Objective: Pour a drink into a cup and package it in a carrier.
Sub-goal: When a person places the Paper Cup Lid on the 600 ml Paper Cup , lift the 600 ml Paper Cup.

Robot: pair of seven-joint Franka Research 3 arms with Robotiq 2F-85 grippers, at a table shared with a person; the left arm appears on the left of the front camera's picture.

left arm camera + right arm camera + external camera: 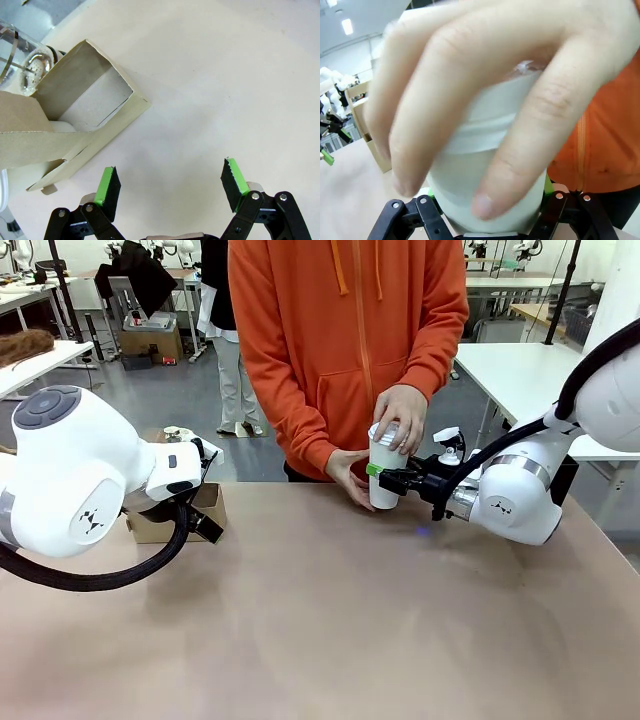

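- Your left tool (171, 182) stands wide open and holds nothing. It hangs over the bare worktop (225, 75), with the carrier (90, 100) at its 10 o'clock.
- With the person's side as 12, the carrier sits at about 10 o'clock on the worktop. It is thin brown cardboard, so expect it to be light and easy to crush. Lifting by the raised centre panel looks safer than by the low walls.
- A glass pitcher (20, 50) with metal trim is close behind the carrier. You cannot tell whether it holds any drink. Treat it as rigid, slick and breakable.
- The cup (385, 495) is upright at about 1 o'clock, near the far edge, with its lid (385, 433) on. One hand (402, 412) presses on the lid and another hand (345, 472) steadies the side.
- If the cup is full it will be top-heavy, and its paper wall dents easily. Hold it at mid-body, never by the lid.
- Your right tool (383, 477) is clamped on the cup's body, green pads against the wall.
- No readable writing appears anywhere. The cup is plain, and the arms carry only a small emblem.
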